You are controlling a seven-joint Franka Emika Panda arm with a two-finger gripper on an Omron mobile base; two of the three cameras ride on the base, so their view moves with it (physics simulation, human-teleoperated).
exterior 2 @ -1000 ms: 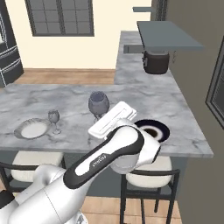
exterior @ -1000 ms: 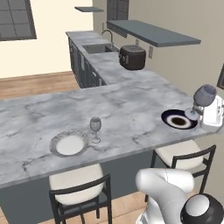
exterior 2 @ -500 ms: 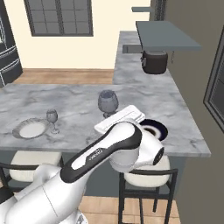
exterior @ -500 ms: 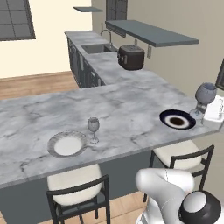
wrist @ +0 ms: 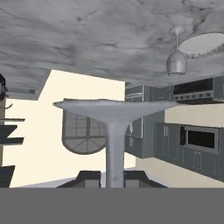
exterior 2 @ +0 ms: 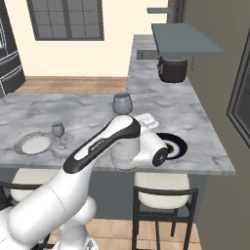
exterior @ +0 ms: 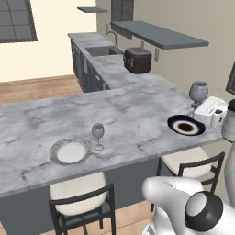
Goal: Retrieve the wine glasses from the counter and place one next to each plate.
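Note:
My gripper (wrist: 113, 177) is shut on the thin stem of a wine glass (exterior: 198, 92), held upright above the marble island (exterior: 128, 110). This glass (exterior 2: 122, 103) hangs just beyond the dark plate (exterior: 186, 125), at the island's right end. In the rolled hand view its flat foot (wrist: 113, 107) spreads beyond my fingers and its bowl is hidden. The other wine glass (exterior: 97, 133) stands right beside the pale plate (exterior: 70, 151). The right base view also shows that standing glass (exterior 2: 58, 131), the pale plate (exterior 2: 34, 144) and the dark plate (exterior 2: 172, 144).
Two stools (exterior: 80, 193) (exterior: 188, 160) are tucked under the island's near edge. A dark cooker (exterior: 137, 59) and a sink (exterior: 102, 50) sit on the far worktop under a grey shelf (exterior: 158, 34). A dark fridge (exterior 2: 7, 53) stands far left.
The gripper has carried the held glass away from the island's right edge and farther over the top, to just behind the dark plate. Plates and standing glass have not moved.

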